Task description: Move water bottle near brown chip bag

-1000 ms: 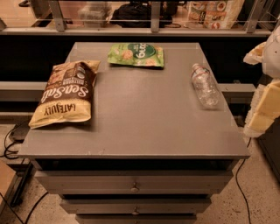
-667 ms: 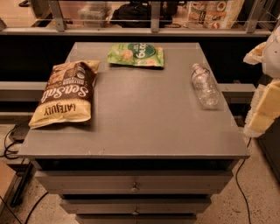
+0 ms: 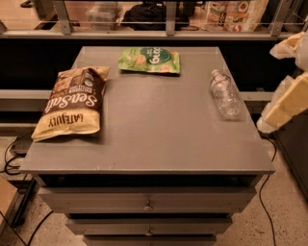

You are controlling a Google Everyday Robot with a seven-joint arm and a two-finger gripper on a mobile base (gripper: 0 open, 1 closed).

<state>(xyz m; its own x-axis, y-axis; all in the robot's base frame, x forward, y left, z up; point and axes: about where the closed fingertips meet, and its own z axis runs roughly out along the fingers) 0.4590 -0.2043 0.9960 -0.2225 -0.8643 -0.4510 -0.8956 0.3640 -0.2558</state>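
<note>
Drawers: a grey metal cabinet front (image 3: pixel 148 206) stands nearest, with stacked drawers and small round knobs.
Floor: speckled pale floor (image 3: pixel 284 216) lies on either side of the cabinet; dark cables (image 3: pixel 9 158) trail on the left, and another thin cable runs down on the right.
Table: the flat grey rectangular top (image 3: pixel 159 129) of the cabinet carries all three items.
Gripper: the pale cream-coloured gripper (image 3: pixel 284 103) hangs at the right edge of the view, off the table's right side and above floor level. It touches nothing and holds nothing that shows. Whether it is spread or closed I cannot tell.
Brown chip bag: the large dark-brown and tan crinkly chip bag (image 3: pixel 72 103) lies flat on the left part of the top. Its white script reads upside down from here, and its tan end lies close to the left edge.
Water bottle: the small clear crinkled plastic bottle (image 3: pixel 224 93) lies on its side on the right part of the top, near the right edge, with its white cap pointing to the far side. It is well apart from the brown chip bag, with bare grey top between them.
Green bag: a smaller green snack bag (image 3: pixel 150 60) lies flat at the far middle of the top.
Background: a shelf rail (image 3: pixel 144 34) runs behind the table, with a dark bag (image 3: pixel 149 14) and printed packages (image 3: pixel 231 12) beyond it.
</note>
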